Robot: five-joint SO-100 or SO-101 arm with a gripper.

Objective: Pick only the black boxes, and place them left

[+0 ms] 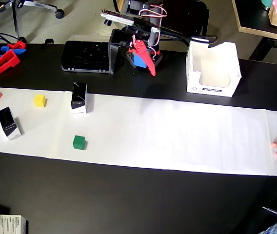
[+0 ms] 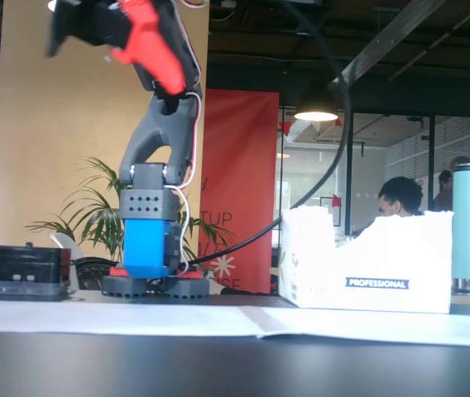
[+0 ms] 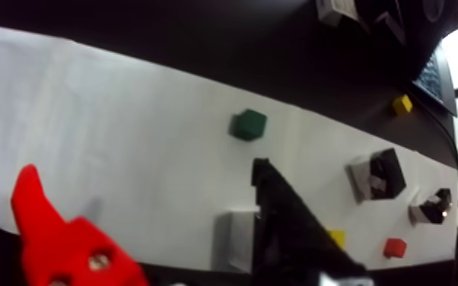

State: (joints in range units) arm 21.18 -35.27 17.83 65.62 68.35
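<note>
Red-and-black hand [image 3: 148, 220] raised above the white paper strip [image 1: 177, 136], fingers spread wide and empty, two black boxes [image 1: 79, 98] [image 1: 8, 123] upright on the strip's left end in the overhead view, green cube [image 1: 79, 142] nearby

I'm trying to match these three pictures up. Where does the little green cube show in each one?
Overhead view: green cube low on the white paper strip, left part.
Fixed view: not in it.
Wrist view: green cube above centre on the paper.
Shared landmark: the yellow cube, on the same paper.
</note>
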